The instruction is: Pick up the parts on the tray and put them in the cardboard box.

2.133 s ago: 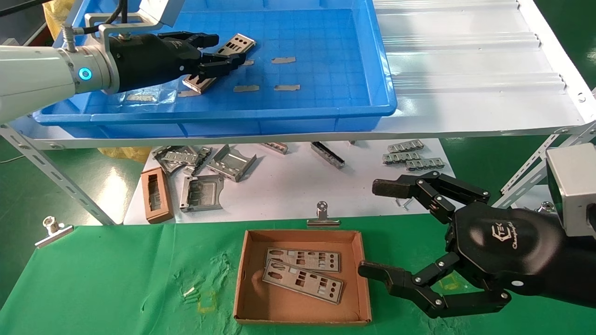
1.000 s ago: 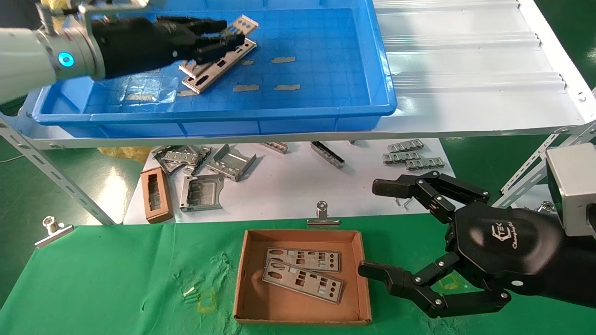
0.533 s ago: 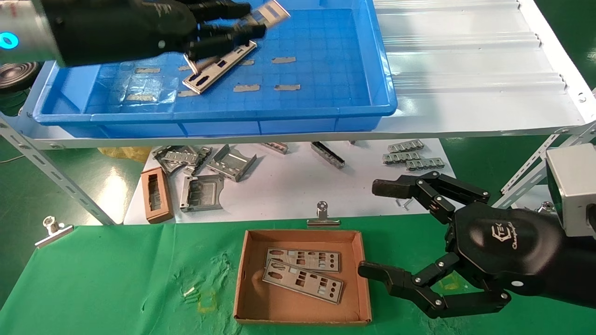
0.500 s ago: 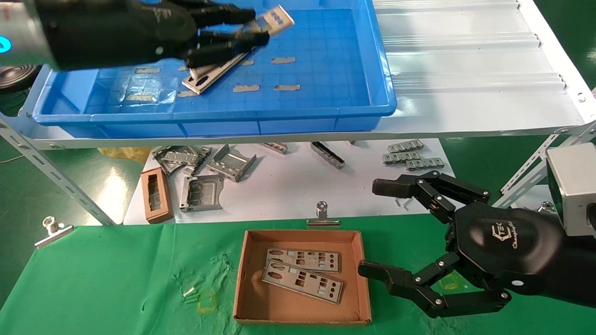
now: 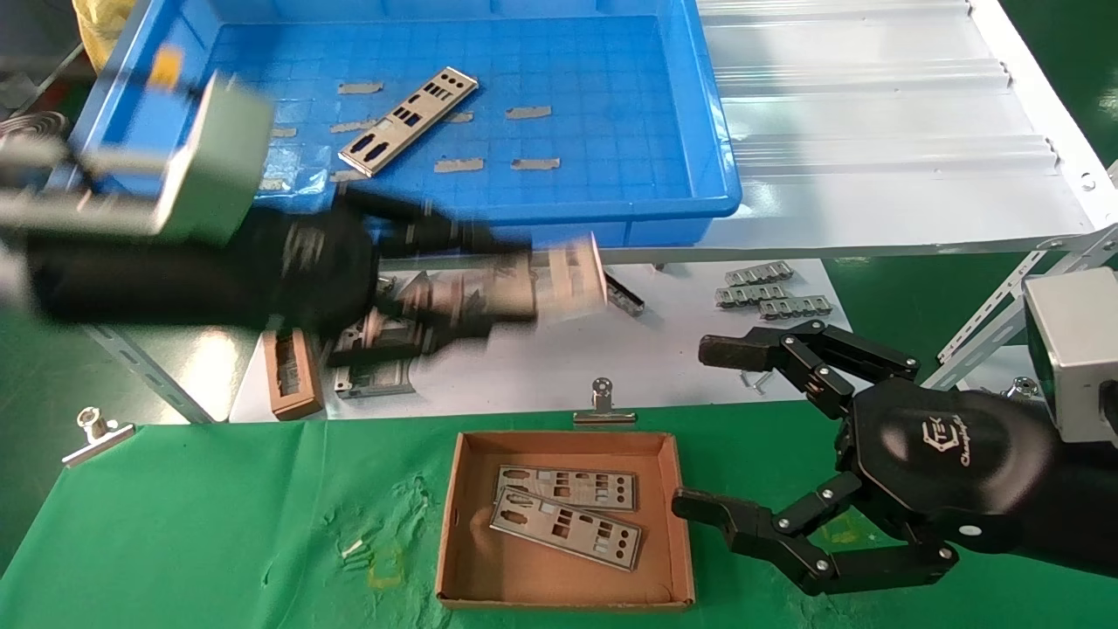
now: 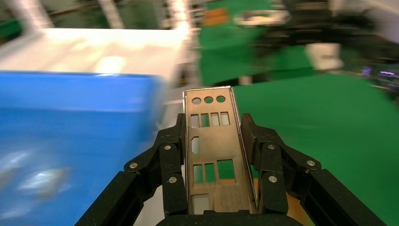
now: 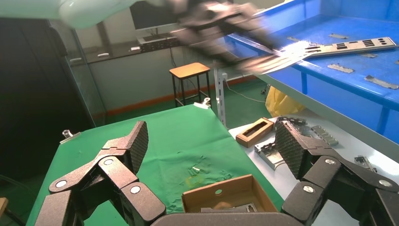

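My left gripper point(image 5: 502, 284) is shut on a silver punched plate point(image 5: 569, 279) and holds it in the air in front of the blue tray point(image 5: 690, 140), above the white table. In the left wrist view the plate point(image 6: 211, 150) sits between the two fingers of the left gripper point(image 6: 211, 134). One more plate point(image 5: 408, 120) lies on the tray floor. The cardboard box point(image 5: 450, 524) stands on the green cloth with two plates point(image 5: 566, 487) point(image 5: 566, 528) in it. My right gripper point(image 5: 712, 430) is open and empty just right of the box; it also shows in its wrist view point(image 7: 212, 141).
Bent grey brackets point(image 5: 376, 354), a small brown frame point(image 5: 288, 371) and linked metal strips point(image 5: 769, 293) lie on the white table under the shelf. A binder clip point(image 5: 603, 402) sits behind the box, another point(image 5: 92, 432) at the cloth's left edge.
My left gripper has lifted one plate out of the tray and carried it forward over the tray's front wall. The other plate stays in the tray. The right arm has not moved.
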Robot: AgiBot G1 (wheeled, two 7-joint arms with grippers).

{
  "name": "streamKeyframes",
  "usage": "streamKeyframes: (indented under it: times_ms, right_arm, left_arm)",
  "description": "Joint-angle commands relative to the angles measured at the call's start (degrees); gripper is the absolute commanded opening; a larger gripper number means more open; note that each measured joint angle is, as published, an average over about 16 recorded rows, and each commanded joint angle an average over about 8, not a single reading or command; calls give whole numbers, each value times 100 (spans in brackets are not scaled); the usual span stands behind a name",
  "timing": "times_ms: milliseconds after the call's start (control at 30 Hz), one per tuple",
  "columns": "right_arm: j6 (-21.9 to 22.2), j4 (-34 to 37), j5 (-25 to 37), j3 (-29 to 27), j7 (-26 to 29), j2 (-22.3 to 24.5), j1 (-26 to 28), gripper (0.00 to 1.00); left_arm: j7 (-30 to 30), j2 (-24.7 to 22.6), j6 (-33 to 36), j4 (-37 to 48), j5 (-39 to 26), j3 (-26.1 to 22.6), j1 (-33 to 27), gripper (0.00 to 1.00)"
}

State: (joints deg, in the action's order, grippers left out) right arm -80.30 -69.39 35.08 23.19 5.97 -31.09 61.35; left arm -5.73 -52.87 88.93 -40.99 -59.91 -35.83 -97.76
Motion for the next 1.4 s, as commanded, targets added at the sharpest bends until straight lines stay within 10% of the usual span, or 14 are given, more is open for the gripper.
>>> streamKeyframes:
  times_ms: [33,367,733,1033,1400]
  right_arm:
    - [0,0,0,0,0,0,0,100]
    - [0,0,0,0,0,0,0,100]
    - [0,0,0,0,0,0,0,100]
    - [0,0,0,0,0,0,0,100]
    - [0,0,0,0,0,0,0,100]
  left_arm:
    - [281,428,-11,-1037,487,-246,417,0]
    - [-98,42,-1705,-1820,-503,-880,1922,0]
    - [-884,-655,-2559,-1107,-1034,-1052,2292,2]
    - [-1558,-985,-2602,-709,-1183,-1109,2253,97]
    - [-1908,-1231,-2785,-298,-1182,-1052,2207,100]
